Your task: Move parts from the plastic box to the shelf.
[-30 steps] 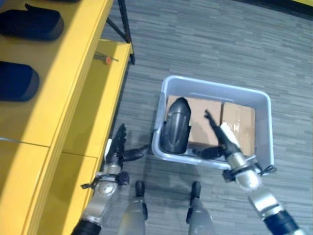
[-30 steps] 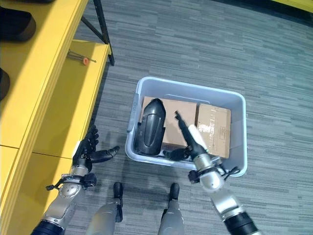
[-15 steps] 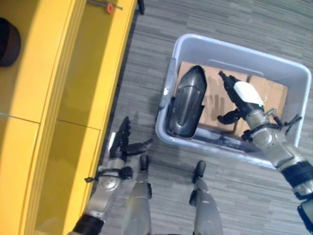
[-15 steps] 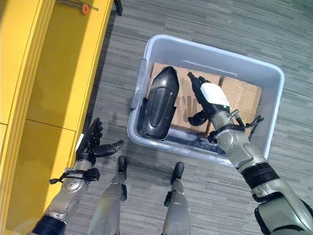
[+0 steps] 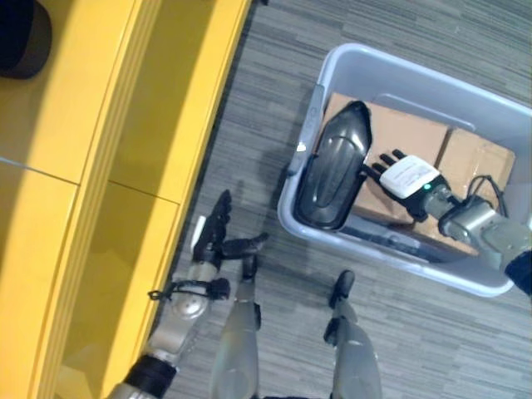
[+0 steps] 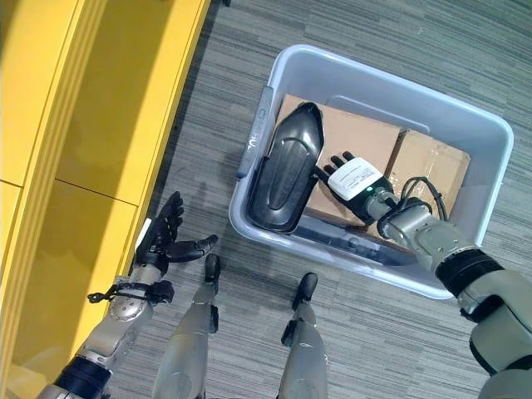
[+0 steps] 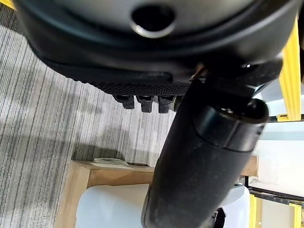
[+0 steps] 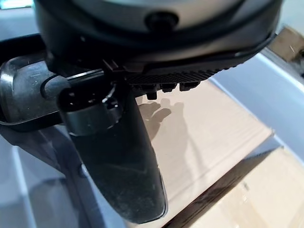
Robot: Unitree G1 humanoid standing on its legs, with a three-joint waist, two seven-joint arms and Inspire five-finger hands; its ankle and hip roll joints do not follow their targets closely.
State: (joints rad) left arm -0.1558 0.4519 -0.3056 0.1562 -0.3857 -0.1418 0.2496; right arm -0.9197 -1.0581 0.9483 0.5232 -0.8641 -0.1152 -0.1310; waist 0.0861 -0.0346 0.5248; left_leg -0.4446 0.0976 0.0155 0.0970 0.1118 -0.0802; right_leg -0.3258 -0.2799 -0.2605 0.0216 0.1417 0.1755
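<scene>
Right hand (image 6: pixel 353 177) now nearer part (image 6: pixel 287 170)

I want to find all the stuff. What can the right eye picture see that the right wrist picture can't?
The right eye view alone takes in the yellow shelf, the grey floor, the open left hand low beside the shelf, and the whole plastic box. The right wrist view alone gives a very close look along the right hand. Both show the black part, the cardboard boxes under it, and the right hand open just beside the part.
</scene>
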